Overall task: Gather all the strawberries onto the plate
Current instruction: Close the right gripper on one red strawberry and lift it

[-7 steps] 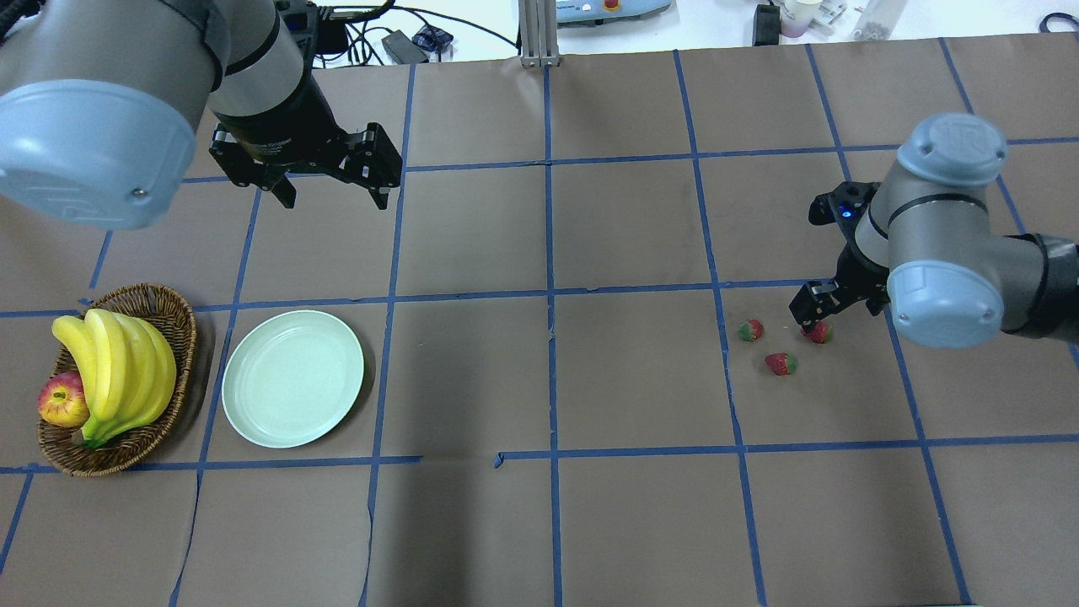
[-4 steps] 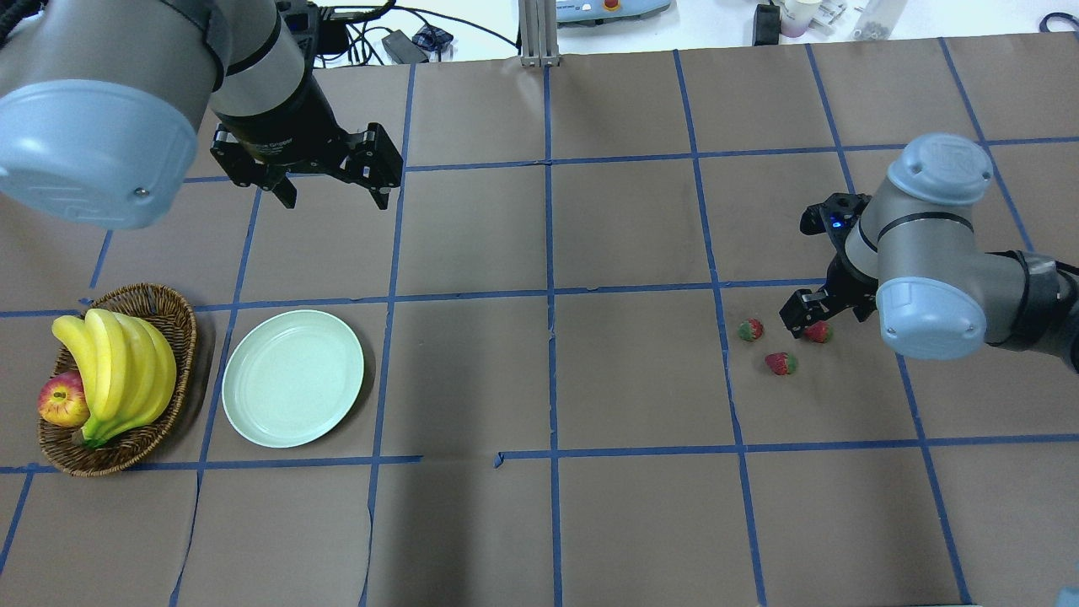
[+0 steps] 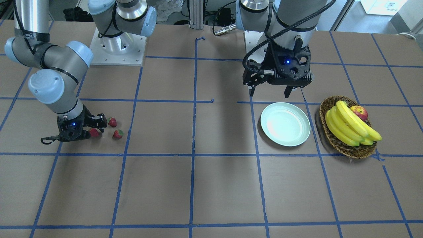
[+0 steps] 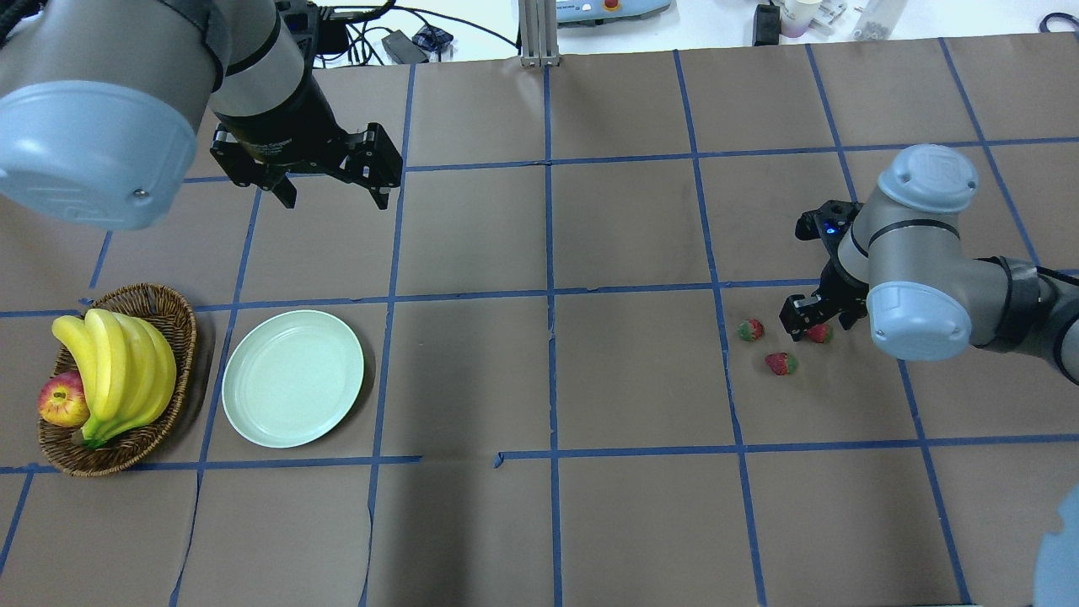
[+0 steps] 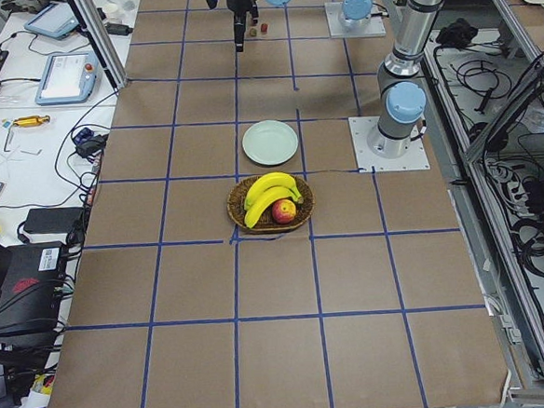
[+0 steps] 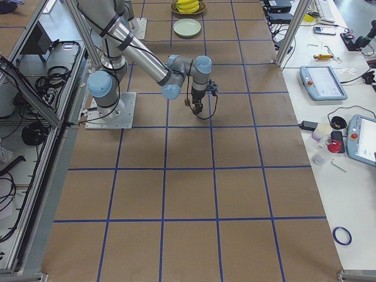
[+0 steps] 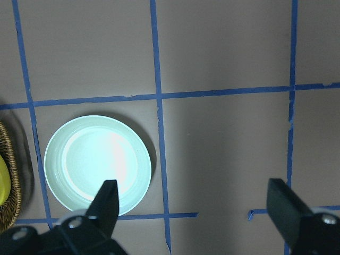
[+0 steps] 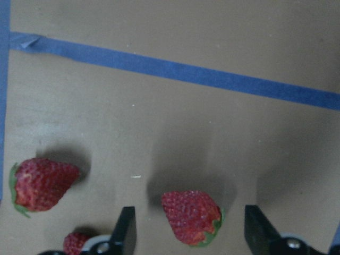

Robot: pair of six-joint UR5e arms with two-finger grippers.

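Three small red strawberries lie close together on the brown table at the right: one (image 4: 750, 330), one (image 4: 781, 363) and one (image 4: 819, 334). My right gripper (image 4: 811, 322) is open and low over the table, its jaws on either side of the last one. In the right wrist view that strawberry (image 8: 191, 217) sits between the fingertips (image 8: 126, 226), untouched, with the other two (image 8: 42, 183) (image 8: 74, 241) off to the left. The pale mint-green plate (image 4: 292, 378) lies empty at the left. My left gripper (image 4: 333, 196) hangs open and empty above the table beyond the plate (image 7: 97, 162).
A brown wicker basket (image 4: 173, 312) with bananas (image 4: 118, 371) and a red apple (image 4: 63, 399) stands left of the plate. Blue tape lines grid the table. Cables and small devices lie along the far edge (image 4: 405, 38).
My right arm has moved down and its gripper has settled around the right-hand strawberry. The strawberries, the plate and my left arm have not moved.
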